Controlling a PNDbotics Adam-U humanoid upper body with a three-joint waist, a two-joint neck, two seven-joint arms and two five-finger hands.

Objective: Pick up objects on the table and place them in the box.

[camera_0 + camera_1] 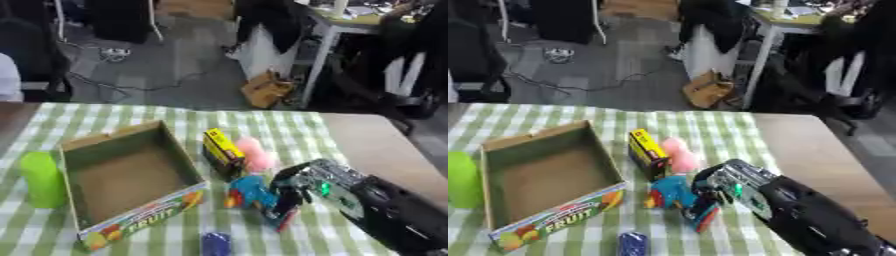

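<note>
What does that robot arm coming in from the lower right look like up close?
The right arm is bulky and mostly glossy black. Toward the wrist it has a silver-grey section with a small green light. The right hand at its end is dark. No left arm shows in either view.

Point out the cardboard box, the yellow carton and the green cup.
cardboard box (171, 150), left eye view, on its right wall.
yellow carton (223, 147), left eye view, on its yellow top face.
green cup (42, 180), left eye view, on its side.
</note>
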